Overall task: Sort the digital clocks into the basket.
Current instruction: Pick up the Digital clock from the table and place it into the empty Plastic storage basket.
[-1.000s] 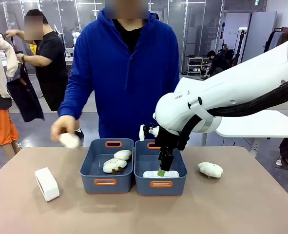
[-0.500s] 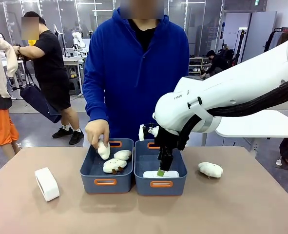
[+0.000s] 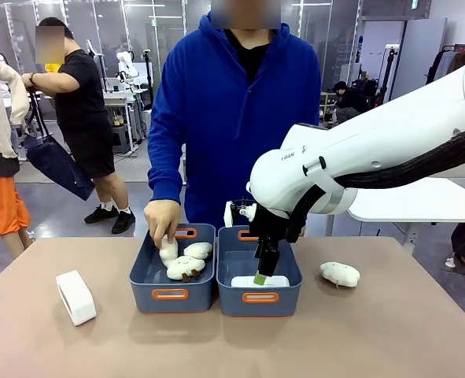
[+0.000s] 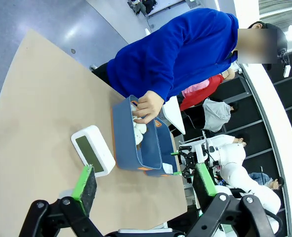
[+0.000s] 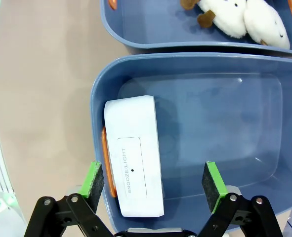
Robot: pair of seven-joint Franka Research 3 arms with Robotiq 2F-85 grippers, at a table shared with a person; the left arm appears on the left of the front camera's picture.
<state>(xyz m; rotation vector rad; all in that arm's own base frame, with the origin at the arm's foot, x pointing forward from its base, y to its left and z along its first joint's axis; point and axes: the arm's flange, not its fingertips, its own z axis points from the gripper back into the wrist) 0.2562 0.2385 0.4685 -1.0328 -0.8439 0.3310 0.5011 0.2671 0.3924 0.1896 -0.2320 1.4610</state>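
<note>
One white digital clock (image 5: 134, 155) lies flat in the right-hand blue-grey basket (image 5: 94, 123), against one end wall. My right gripper (image 5: 153, 180) hangs open just above it, its green pads (image 5: 93, 180) either side and not touching. From the front, the right gripper (image 3: 261, 277) dips into that basket (image 3: 295, 276) over the clock (image 3: 273, 281). The second clock (image 3: 75, 297) stands on the table at the left. It also appears ahead of my open left gripper (image 4: 145, 181) as a white block (image 4: 93, 150) beside the baskets.
The left basket (image 3: 144, 276) holds cream plush toys (image 3: 186, 266), and the person's hand (image 3: 161, 220) presses another one into it. One more plush toy (image 3: 340, 273) lies on the table right of the baskets. Brown tabletop spreads in front.
The person's hand carried a plush toy from the table's left into the left basket. My right gripper and the clock beneath it stayed still.
</note>
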